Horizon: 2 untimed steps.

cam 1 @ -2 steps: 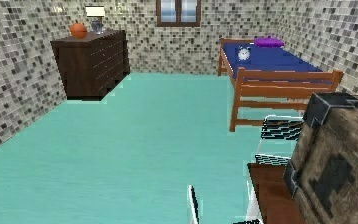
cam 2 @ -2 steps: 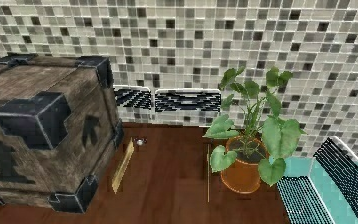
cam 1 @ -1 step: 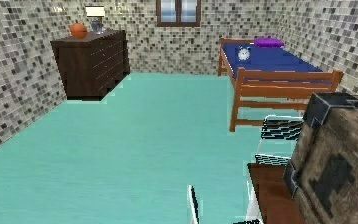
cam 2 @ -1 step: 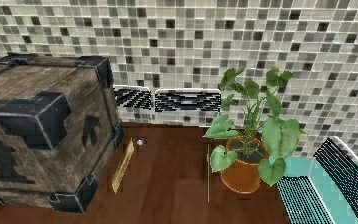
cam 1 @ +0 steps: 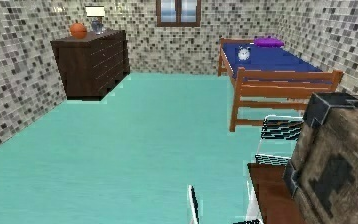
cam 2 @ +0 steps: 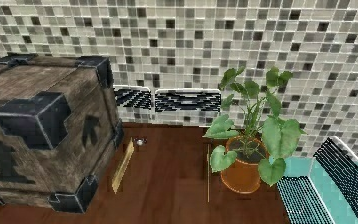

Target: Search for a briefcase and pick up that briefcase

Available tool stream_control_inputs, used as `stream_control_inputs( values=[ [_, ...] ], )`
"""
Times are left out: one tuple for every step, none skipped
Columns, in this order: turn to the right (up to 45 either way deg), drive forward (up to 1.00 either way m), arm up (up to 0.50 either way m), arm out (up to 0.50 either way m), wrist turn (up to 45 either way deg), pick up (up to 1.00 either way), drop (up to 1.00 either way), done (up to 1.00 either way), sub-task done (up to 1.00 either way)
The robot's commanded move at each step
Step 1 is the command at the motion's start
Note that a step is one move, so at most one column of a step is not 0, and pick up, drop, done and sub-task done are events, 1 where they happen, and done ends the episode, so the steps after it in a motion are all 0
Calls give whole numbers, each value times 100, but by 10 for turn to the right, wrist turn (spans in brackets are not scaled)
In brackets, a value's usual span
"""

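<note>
Room survey: I cannot tell where the briefcase is, nor the state of my gripper.
Dark dresser (cam 1: 92,62) against the far tiled wall; blue bed (cam 1: 277,65) at the forward view's right; wooden crate (cam 2: 47,125) and potted plant (cam 2: 242,172) on the brown table (cam 2: 167,170).

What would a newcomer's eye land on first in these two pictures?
In the forward view, the turquoise floor stands out, with a blue-topped wooden bed at the right and a dark dresser bearing an orange ball at the left. In the arm side view, a big wooden crate with dark corners sits at the left, and a leafy potted plant stands at the right.
</note>
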Motion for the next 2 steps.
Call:
stream_control_inputs(
  values=[
    [0, 0, 0, 30, 0, 0, 0, 0, 0],
    [0, 0, 0, 0, 450, 0, 0, 0, 0]
  ],
)
